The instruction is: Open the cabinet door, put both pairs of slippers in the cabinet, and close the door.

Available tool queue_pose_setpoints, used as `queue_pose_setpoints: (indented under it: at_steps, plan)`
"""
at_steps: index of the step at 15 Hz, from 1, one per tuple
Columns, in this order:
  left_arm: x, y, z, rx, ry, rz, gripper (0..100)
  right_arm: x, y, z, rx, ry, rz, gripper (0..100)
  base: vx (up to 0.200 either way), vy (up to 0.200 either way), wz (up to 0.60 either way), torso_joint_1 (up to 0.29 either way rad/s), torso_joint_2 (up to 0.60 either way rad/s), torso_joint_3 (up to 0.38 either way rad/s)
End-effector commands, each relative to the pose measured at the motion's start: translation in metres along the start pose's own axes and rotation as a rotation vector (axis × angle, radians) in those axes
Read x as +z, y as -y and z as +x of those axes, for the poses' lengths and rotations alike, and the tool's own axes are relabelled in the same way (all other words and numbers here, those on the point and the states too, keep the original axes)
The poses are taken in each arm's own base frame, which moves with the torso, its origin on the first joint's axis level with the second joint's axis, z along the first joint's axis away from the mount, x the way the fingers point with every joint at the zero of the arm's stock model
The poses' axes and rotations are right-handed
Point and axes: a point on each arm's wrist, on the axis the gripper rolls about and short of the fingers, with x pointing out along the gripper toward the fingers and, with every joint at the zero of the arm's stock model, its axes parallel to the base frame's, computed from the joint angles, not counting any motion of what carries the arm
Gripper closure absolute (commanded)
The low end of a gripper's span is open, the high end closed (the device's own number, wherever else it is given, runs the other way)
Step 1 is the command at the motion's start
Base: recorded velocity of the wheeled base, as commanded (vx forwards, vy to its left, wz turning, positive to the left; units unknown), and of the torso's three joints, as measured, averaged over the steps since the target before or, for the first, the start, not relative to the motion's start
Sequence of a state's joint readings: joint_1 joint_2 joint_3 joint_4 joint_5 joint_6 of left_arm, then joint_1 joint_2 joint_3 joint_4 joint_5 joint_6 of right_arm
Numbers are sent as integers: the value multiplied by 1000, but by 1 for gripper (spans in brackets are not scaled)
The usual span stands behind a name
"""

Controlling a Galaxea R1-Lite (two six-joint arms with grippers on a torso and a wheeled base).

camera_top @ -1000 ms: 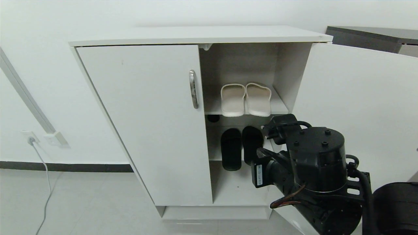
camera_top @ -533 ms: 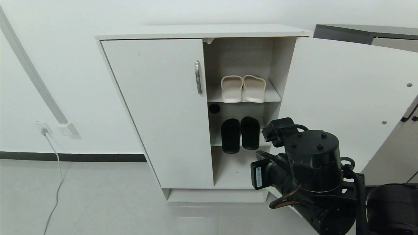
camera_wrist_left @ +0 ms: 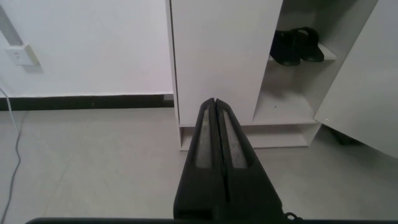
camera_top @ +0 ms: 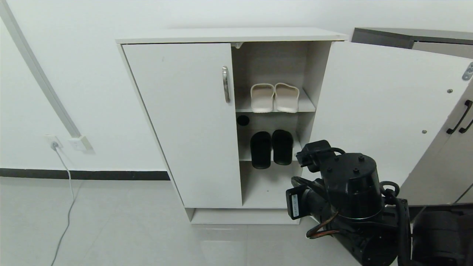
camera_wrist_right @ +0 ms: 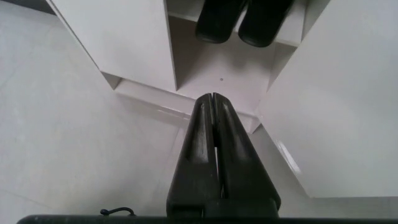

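The white cabinet (camera_top: pixel 229 35) stands against the wall with its left door (camera_top: pixel 184 122) closed and its right door (camera_top: pixel 380 107) swung wide open. A pair of white slippers (camera_top: pixel 274 97) rests on the upper shelf. A pair of black slippers (camera_top: pixel 271 147) rests on the shelf below, seen too as black slippers (camera_wrist_left: pixel 297 45) and black slippers (camera_wrist_right: pixel 242 15). My right arm (camera_top: pixel 347 188) hangs in front of the open door, low down. The right gripper (camera_wrist_right: pixel 212 98) is shut and holds nothing, pointing at the cabinet's bottom shelf. The left gripper (camera_wrist_left: pixel 215 102) is shut and holds nothing, above the floor before the cabinet.
A metal handle (camera_top: pixel 225 89) sits on the closed door. A wall socket (camera_top: pixel 53 142) with a cable hangs at the left. Another cabinet (camera_top: pixel 451 129) with dark handles stands right behind the open door. Grey floor (camera_top: pixel 111 229) lies open in front.
The whole head picture has shifted: the camera has drawn back and turned, so the cabinet looks smaller. Slippers and doors stay as they were.
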State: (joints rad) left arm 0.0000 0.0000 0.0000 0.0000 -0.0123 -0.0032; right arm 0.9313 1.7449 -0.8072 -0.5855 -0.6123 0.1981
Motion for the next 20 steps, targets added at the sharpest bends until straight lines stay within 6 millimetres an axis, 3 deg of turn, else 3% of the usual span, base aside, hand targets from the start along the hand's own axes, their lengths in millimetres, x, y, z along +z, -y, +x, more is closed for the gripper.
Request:
queue_pose_setpoints:
  at_steps: [1, 15, 20]
  plan:
    - [0, 0, 0, 2, 0, -1, 100, -2, 0, 1, -2, -5, -4, 100, 0, 0, 0, 0, 0, 0]
    - [0, 0, 0, 0, 0, 0, 100, -3, 0, 1, -3, -8, -7, 100, 0, 0, 0, 0, 0, 0]
    - [0, 0, 0, 0, 0, 0, 100, -3, 0, 1, -3, -9, -10, 100, 0, 0, 0, 12, -292, -330]
